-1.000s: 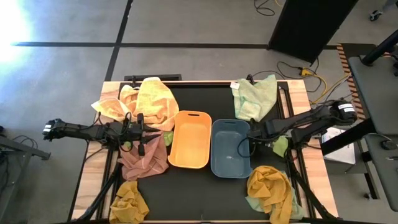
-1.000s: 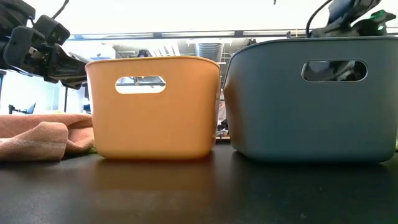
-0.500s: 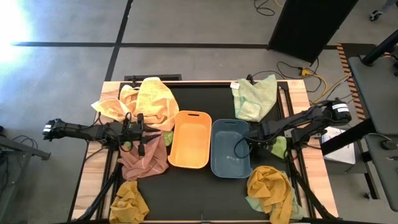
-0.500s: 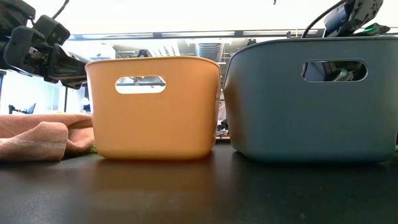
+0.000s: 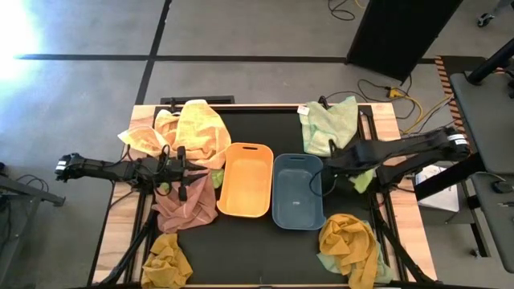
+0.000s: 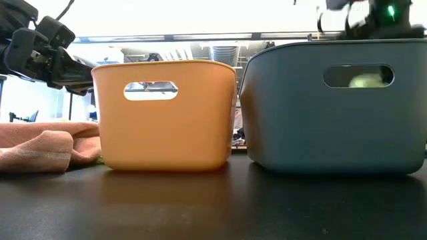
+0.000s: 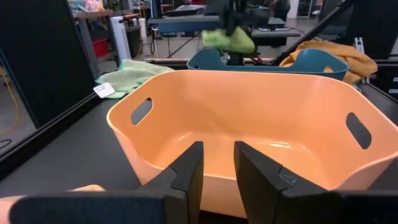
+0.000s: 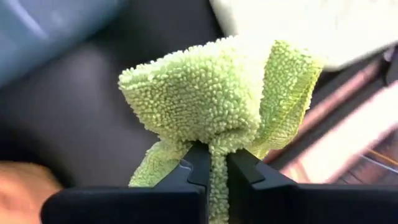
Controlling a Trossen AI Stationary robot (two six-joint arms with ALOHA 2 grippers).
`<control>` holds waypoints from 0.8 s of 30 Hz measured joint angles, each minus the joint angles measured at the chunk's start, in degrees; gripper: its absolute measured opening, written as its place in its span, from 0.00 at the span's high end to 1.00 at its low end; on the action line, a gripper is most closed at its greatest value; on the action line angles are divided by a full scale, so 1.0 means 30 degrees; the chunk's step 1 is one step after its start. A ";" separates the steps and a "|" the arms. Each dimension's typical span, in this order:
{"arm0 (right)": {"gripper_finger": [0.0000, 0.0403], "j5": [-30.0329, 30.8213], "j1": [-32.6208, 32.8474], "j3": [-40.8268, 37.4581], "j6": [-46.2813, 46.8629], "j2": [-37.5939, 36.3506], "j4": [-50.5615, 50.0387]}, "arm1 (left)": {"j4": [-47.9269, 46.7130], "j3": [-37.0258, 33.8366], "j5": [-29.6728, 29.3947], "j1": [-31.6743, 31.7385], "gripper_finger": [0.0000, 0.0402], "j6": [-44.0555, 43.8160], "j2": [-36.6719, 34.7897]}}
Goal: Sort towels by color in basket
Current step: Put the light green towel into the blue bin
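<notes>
An orange basket (image 5: pixel 245 181) and a blue basket (image 5: pixel 299 193) stand side by side mid-table. My right gripper (image 8: pixel 213 163) hangs just right of the blue basket, shut on a lime green towel (image 5: pixel 363 181), which also shows beyond the baskets (image 7: pixel 228 40). My left gripper (image 5: pixel 195 172) stays level above the salmon towel (image 5: pixel 186 205), pointing at the orange basket's left wall (image 7: pixel 261 112). It is slightly open with nothing between its fingers. The yellow and orange towels (image 5: pixel 185 128), the pale green towel (image 5: pixel 329 128) and two mustard towels (image 5: pixel 167 261) (image 5: pixel 347 241) lie crumpled on the table. My right gripper pinches a gathered fold of the lime green towel (image 8: pixel 214 146) between its two fingers, with several layers bunched together. The fingers come at it from above. The towel puffs out past the fingertips and is lifted to about the height of the blue basket's rim.
Both baskets look bare inside. Towel piles fill the table's four corners. A strip of black mat (image 5: pixel 241 257) stays free along the near edge between the mustard towels. Cables and a dark cabinet (image 5: pixel 401 32) stand on the floor beyond the far edge.
My right gripper has shut on the lime green towel beside the blue basket and lifted it. The right arm has swung a little toward the far edge and shows blurred in the low view.
</notes>
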 joint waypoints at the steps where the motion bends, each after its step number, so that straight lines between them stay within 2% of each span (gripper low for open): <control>1: 0.97 0.0065 0.0015 0.0778 0.0303 -0.0271 0.0082 | -0.0004 0.0000 0.0000 -0.0006 0.81 -0.0003 0.0000; 7: 0.97 0.0814 0.0022 0.4193 0.1629 -0.1423 0.2814 | -0.0006 0.0000 0.0000 -0.0001 0.81 0.0000 -0.0006; 10: 0.97 0.1560 0.0020 0.4864 0.1557 -0.1862 0.5528 | -0.0007 0.0000 0.0000 -0.0006 0.81 0.0000 0.0000; 14: 0.97 0.1335 0.0254 0.4985 -0.0089 -0.1991 1.0019 | -0.0007 0.0000 0.0000 0.0000 0.81 -0.0001 0.0000; 19: 0.97 -0.0251 0.1463 0.4978 -0.1597 -0.0644 1.4192 | -0.0007 0.0000 0.0000 0.0000 0.81 0.0000 0.0000; 24: 0.97 -0.0609 0.2933 0.4949 -0.2610 0.1971 1.4024 | -0.0007 0.0000 0.0000 0.0000 0.81 0.0000 0.0000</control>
